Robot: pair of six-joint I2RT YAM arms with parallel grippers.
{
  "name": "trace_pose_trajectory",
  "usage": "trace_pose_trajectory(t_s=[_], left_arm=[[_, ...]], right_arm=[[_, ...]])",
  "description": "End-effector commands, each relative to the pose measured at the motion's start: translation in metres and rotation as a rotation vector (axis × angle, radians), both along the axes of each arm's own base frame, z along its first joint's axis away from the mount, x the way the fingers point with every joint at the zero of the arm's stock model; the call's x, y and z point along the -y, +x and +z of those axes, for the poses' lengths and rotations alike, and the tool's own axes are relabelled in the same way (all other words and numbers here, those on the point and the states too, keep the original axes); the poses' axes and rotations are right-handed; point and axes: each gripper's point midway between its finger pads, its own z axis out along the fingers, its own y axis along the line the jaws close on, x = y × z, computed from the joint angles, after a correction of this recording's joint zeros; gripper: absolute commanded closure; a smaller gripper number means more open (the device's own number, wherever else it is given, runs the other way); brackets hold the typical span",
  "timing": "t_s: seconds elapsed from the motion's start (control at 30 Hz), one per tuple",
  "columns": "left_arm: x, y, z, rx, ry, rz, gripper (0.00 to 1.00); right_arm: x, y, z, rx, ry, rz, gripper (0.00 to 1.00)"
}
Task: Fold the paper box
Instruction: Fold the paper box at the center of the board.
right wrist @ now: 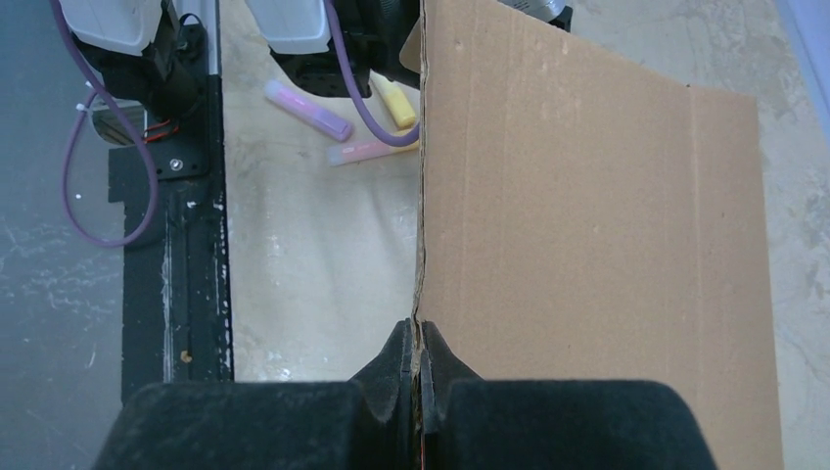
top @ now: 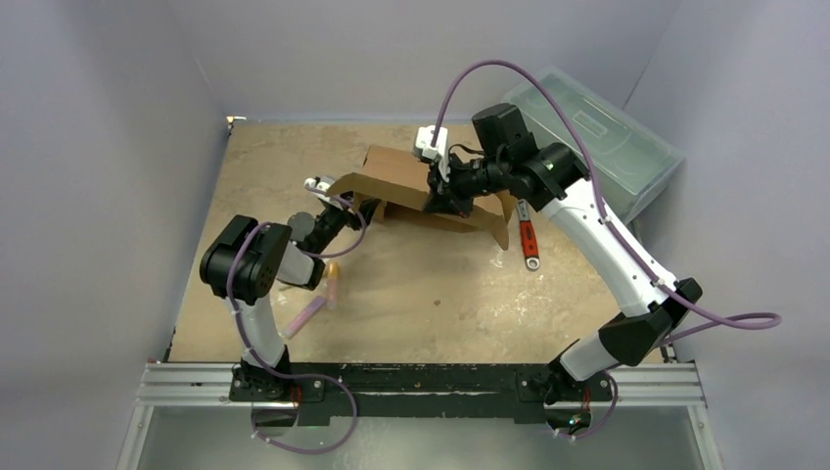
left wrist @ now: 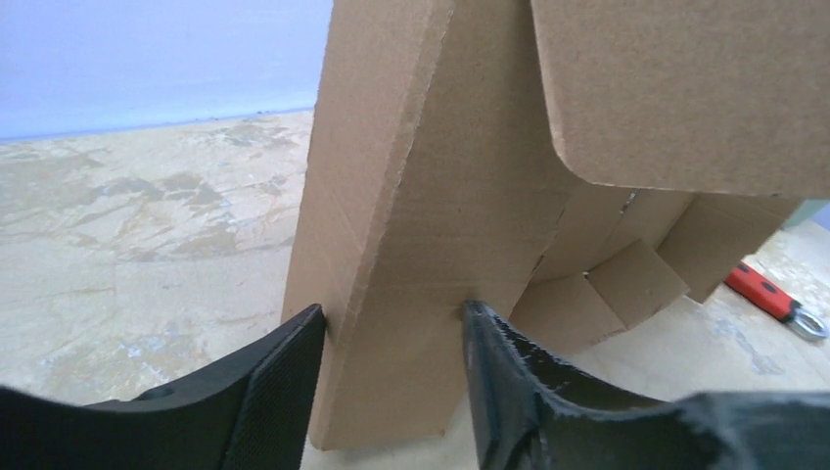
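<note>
The box (top: 391,171) sits mid-table, half raised, with both arms on it. The right gripper (right wrist: 419,367) is pinched tight on the thin edge of a broad panel. The left gripper (left wrist: 391,392) straddles an upright flap at the box's left end, one finger against each side, so it looks clamped, though its jaws stand wide.

Watch these risks:

- Tearing or a false crease: the right pinch bites only the very edge, and if the two arms pull against each other the board may buckle away from its scored lines.
- Slip: the left fingers (left wrist: 279,392) hold low on the flap. A twist could lever it out, and the raised panels would likely flop flat.
- Sliding: nothing pins the base to the table (top: 440,304), so a push may shove the whole sheet toward the wrench (top: 529,240) just beside its right corner, or on toward the toolbox (top: 597,137).
- The markers (right wrist: 367,152) lie near the left arm – a low sweep there could scatter them.

The board is plain brown corrugated card, matte, with a faint ribbed grain, rounded flap corners and raw fluted edges. It is stiff across the flutes, weak along them. The finger pads are black and finely textured. The tabletop is pale, mottled and worn.
</note>
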Motion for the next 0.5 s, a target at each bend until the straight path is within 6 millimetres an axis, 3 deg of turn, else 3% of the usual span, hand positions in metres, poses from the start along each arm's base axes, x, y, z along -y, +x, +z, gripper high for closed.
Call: trace_pose_trajectory(t_s=[0.0, 0.47], left_arm=[[-0.009, 0.000, 0.072, 0.285, -0.078, 0.081, 0.50], [-0.002, 0.013, 0.074, 0.295, -0.093, 0.074, 0.68]], right_arm=[[-0.010, -0.001, 0.020, 0.002, 0.069, 0.024, 1.00], [-0.013, 0.001, 0.015, -0.016, 0.065, 0.026, 1.00]])
